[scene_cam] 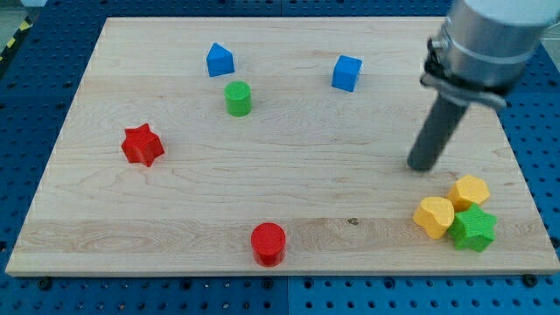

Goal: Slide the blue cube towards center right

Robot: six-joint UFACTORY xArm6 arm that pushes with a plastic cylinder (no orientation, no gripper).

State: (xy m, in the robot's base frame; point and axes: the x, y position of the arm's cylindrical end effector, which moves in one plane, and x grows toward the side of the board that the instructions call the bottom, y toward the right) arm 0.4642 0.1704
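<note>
The blue cube [346, 73] sits on the wooden board [289, 188] in the upper middle-right. My tip [423, 167] rests on the board at the right, well below and to the right of the blue cube, apart from it. The dark rod rises from the tip up to the grey arm at the view's top right.
A blue triangular block [220, 59] and a green cylinder [238, 98] lie at upper left. A red star [142, 145] is at the left, a red cylinder [269, 243] at the bottom. A yellow heart [434, 215], yellow hexagon [470, 191] and green star [473, 228] cluster at lower right, just below my tip.
</note>
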